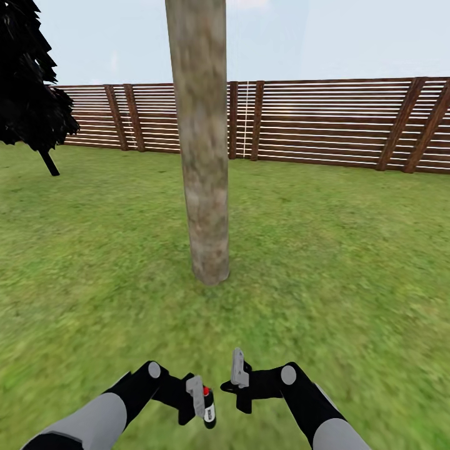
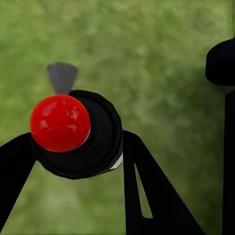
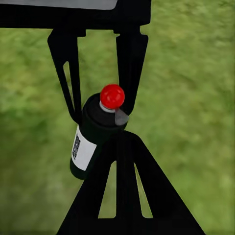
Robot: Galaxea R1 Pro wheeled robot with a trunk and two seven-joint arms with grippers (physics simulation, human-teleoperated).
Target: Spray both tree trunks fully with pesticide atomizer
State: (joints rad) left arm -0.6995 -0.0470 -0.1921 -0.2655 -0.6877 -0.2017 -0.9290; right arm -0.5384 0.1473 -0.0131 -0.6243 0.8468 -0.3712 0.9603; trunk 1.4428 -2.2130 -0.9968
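1. While both arms reach forward low over the lawn (image 1: 350, 262), the left gripper (image 1: 201, 400) sits at the left of the pair, its forearm angled inward, and pinches the pesticide atomizer (image 1: 209, 407) between its fingers.
2. In the left wrist view the atomizer's (image 2: 83, 134) round black body is pressed between the two dark fingers (image 2: 147, 186), its glossy red cap (image 2: 59, 122) facing the camera, grass below.
3. The right gripper (image 1: 240, 381) hangs just beside the left one, forearm angled inward too; its fingers look close together with nothing between them, though I cannot tell for certain.
4. In the right wrist view the atomizer (image 3: 95, 134) stands tilted in the left gripper's (image 3: 98, 105) grip, showing a pale label band and a small grey nozzle under the red cap.
5. At far left stands a black cypress-like tree (image 1: 28, 81) on a thin leaning stem.
6. Straight ahead of the grippers, well apart, rises the tree trunk (image 1: 203, 144): thick, round, mottled pale grey-brown, slightly leaning, with open grass between.
7. Behind runs a brown slatted wooden fence (image 1: 325, 122) under pale sky.
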